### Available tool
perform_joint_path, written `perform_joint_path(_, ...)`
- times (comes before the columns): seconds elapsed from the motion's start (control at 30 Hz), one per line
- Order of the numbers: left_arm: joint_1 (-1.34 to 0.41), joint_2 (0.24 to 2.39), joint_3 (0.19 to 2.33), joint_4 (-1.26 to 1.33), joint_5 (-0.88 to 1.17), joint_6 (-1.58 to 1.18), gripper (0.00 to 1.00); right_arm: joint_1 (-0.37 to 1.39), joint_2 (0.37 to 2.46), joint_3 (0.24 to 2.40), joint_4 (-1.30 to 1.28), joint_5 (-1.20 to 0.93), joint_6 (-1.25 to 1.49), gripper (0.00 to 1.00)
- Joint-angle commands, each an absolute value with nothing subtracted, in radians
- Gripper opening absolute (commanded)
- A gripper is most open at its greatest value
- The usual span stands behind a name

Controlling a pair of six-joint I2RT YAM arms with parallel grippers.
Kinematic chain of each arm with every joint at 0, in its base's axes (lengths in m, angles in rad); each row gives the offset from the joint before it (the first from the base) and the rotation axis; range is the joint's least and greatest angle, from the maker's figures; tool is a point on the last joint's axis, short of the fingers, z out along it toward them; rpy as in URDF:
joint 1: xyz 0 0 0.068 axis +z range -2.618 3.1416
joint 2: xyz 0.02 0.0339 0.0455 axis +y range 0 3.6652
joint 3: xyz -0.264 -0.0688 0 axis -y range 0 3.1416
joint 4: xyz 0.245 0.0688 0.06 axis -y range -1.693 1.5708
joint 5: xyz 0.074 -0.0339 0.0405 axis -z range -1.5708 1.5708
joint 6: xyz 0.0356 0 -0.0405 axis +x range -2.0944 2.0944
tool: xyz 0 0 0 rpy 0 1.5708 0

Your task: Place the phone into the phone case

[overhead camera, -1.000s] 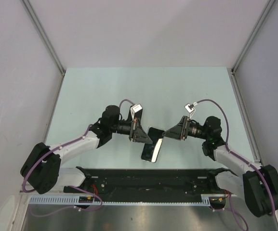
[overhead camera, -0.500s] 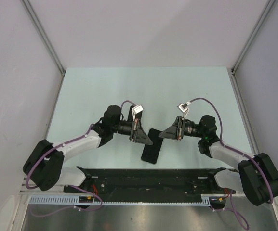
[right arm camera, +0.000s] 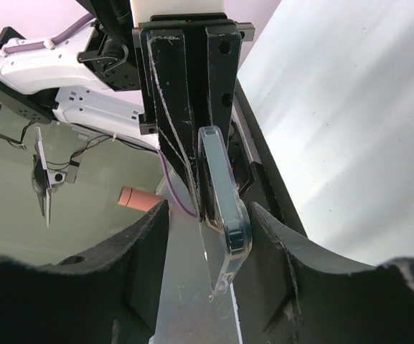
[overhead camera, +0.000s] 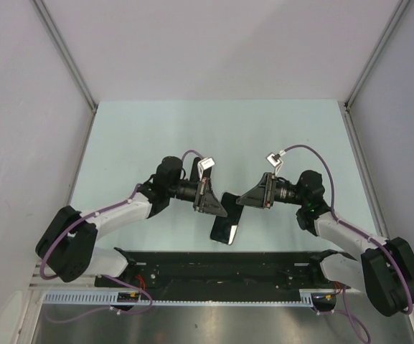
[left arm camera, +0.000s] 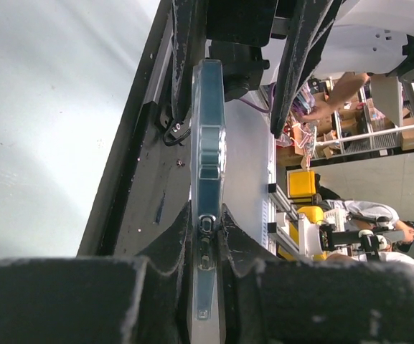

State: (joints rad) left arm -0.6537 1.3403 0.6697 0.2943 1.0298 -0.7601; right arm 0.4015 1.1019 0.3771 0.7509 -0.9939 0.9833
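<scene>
Between the arms, the left gripper (left arm camera: 207,215) pinches the thin clear plastic phone case (left arm camera: 208,129) on its edge. The right gripper (right arm camera: 208,215) stands loose around its other end. The flat black phone (overhead camera: 224,223) seems inside; next, squeeze gently to snap it in.

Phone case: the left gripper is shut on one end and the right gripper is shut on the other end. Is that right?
No. The left gripper is shut on the phone case, but the right gripper stands open around its other end; the right wrist view shows a gap beside one finger.
</scene>
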Motion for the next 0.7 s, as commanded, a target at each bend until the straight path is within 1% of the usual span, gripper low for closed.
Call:
perform_joint_path(0.0,-0.664,1.341,0.693,0.342,1.083,-0.781,0.00,0.400,1.115,0.429,0.798,-0.977,0.994,0.52)
perform_joint_path(0.1,-0.666,1.348,0.695,0.345,1.088,-0.785,0.00,0.408,1.144,0.440,0.816,-0.976,0.999,0.51)
perform_joint_path(0.17,-0.669,1.353,0.696,0.351,1.091,-0.790,0.00,0.416,1.158,0.449,0.822,-0.968,0.997,0.49)
perform_joint_path(0.2,-0.667,1.354,0.696,0.351,1.088,-0.793,0.00,0.417,1.170,0.451,0.821,-0.966,0.996,0.46)
perform_joint_path(0.23,-0.667,1.359,0.696,0.351,1.086,-0.795,0.00,0.419,1.175,0.456,0.822,-0.965,0.994,0.33)
perform_joint_path(0.3,-0.669,1.359,0.696,0.351,1.085,-0.798,0.00,0.417,1.184,0.454,0.822,-0.963,0.989,0.16)
perform_joint_path(0.33,-0.667,1.361,0.695,0.351,1.083,-0.801,0.00,0.417,1.184,0.456,0.819,-0.963,0.986,0.05)
perform_joint_path(0.37,-0.667,1.359,0.695,0.350,1.078,-0.804,0.00,0.417,1.186,0.456,0.807,-0.960,0.983,0.01)
perform_joint_path(0.4,-0.669,1.361,0.696,0.350,1.078,-0.808,0.00,0.414,1.181,0.456,0.799,-0.959,0.976,0.00)
perform_joint_path(0.53,-0.667,1.361,0.710,0.341,1.075,-0.810,0.00,0.396,1.161,0.457,0.746,-0.954,0.973,0.01)
perform_joint_path(0.57,-0.666,1.359,0.716,0.331,1.062,-0.805,0.00,0.390,1.152,0.457,0.733,-0.951,0.976,0.06)
perform_joint_path(0.6,-0.657,1.358,0.736,0.283,1.048,-0.778,0.00,0.361,1.137,0.456,0.714,-0.948,0.977,0.20)
perform_joint_path(0.67,-0.631,1.353,0.765,0.188,0.993,-0.700,0.00,0.333,1.066,0.456,0.635,-0.934,0.960,0.40)
